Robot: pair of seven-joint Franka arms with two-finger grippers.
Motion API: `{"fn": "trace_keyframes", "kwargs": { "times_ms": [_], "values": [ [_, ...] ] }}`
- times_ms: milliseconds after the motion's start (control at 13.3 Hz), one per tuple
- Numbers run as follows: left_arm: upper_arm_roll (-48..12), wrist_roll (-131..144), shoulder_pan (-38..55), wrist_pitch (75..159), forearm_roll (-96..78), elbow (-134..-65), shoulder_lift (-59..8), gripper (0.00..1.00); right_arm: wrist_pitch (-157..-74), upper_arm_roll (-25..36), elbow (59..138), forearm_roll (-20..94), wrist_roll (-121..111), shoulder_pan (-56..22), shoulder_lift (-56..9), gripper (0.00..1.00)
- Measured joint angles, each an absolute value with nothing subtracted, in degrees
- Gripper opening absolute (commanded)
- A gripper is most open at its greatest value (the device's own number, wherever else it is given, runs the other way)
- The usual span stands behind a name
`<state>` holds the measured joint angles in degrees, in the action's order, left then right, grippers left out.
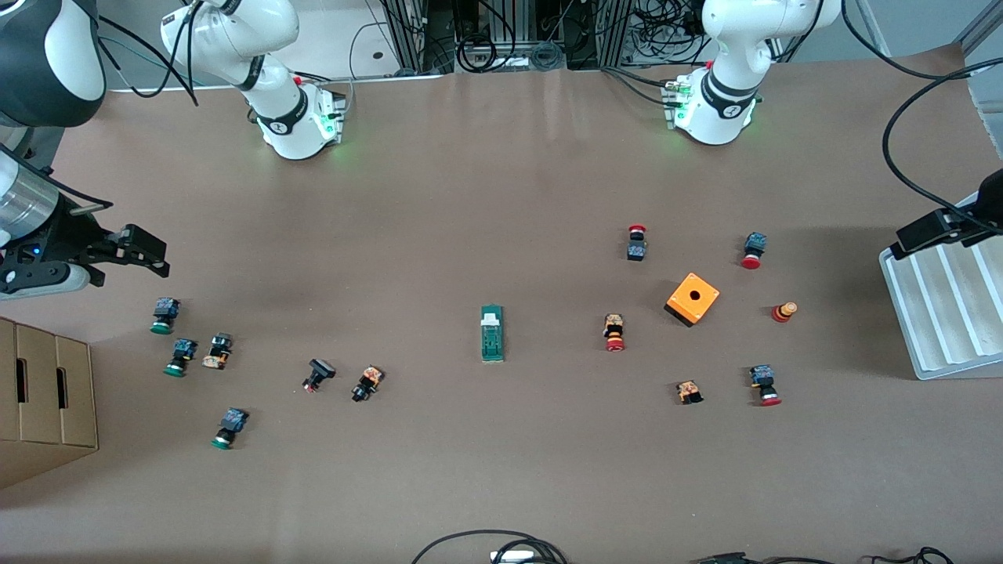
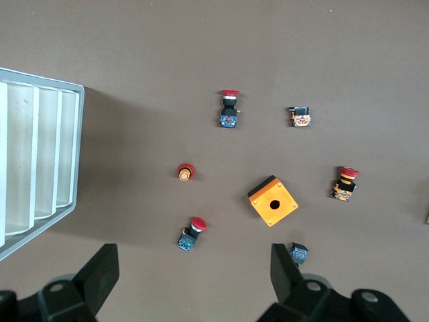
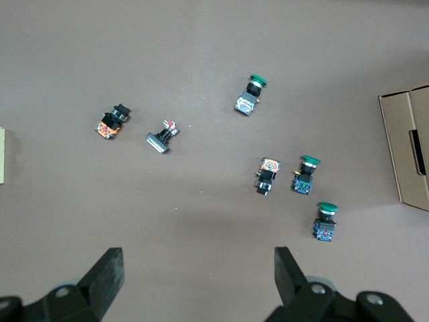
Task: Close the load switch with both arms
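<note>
Hovering, left gripper: the left gripper (image 2: 191,275) is up in the air with its fingers (image 2: 100,272) spread wide and nothing between them, over the table near the red buttons at the left arm's end.
Hovering, right gripper: same deal, the right gripper (image 3: 198,275) has its fingers (image 3: 107,275) spread wide and empty, hanging over the table at the right arm's end, near the green buttons.
Arms: both look like they're just waiting up high; the right one shows at the edge of the front view (image 1: 133,251).
Load switch: the load switch (image 1: 492,333) is lying flat pretty much mid-table, between the two clusters of parts, well apart from both grippers. Its white tab (image 1: 491,317) sits at the end that's farther from the front camera.
Orange box: the orange box (image 1: 693,298) with a hole on top sits toward the left arm's end, red buttons (image 1: 615,333) scattered around it, none touching it.
Tray: a white ribbed tray (image 1: 940,313) sits at the table's edge on the left arm's end.
Green buttons: a few green-capped buttons (image 1: 164,316) plus some black and orange bits (image 1: 367,383) are toward the right arm's end.
Cardboard box: a cardboard box (image 1: 43,399) sits at that end's edge, nearer the front camera than the green buttons.
</note>
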<state>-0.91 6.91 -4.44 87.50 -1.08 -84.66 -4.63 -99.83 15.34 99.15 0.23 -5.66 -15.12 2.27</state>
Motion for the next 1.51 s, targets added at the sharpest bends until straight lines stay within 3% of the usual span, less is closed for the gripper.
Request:
{"fn": "trace_keyframes", "kwargs": {
  "times_ms": [1508],
  "values": [
    [-4.79, 6.83, -3.29, 90.10, 0.15, -82.61, -6.89, 1.00, -101.24, 15.32, 99.28, 0.23, -5.65, -15.11, 2.26, 1.00]
  ]
}}
